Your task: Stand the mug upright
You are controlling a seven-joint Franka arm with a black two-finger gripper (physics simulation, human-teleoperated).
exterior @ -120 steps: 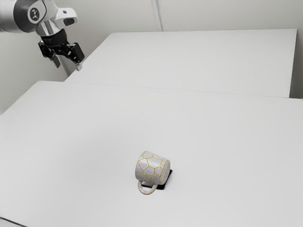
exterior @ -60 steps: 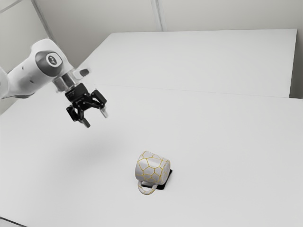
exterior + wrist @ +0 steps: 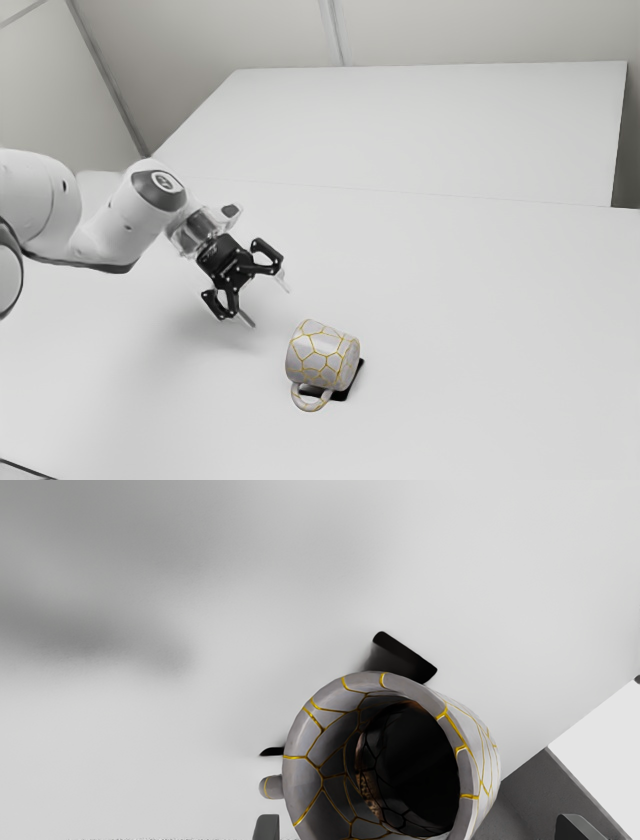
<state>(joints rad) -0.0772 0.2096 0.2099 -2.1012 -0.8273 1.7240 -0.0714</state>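
Exterior view, gripper [image 3: 267,306] spread wide, gap to tipped mug [image 3: 320,355], table edge [image 3: 400,194] well apart

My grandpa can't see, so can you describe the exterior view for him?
A white mug with gold honeycomb lines lies on its side over a black slab on a white table, near an open, black two-finger gripper.

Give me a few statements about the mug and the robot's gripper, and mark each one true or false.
1. The mug lies on its side. True.
2. The gripper is open. True.
3. The gripper is touching the mug. False: a gap lies between them.
4. The mug has no pattern. False: gold lines run over it.
5. A black pad shows from under the mug. True.
6. The mug's base faces the gripper. False: its mouth does.
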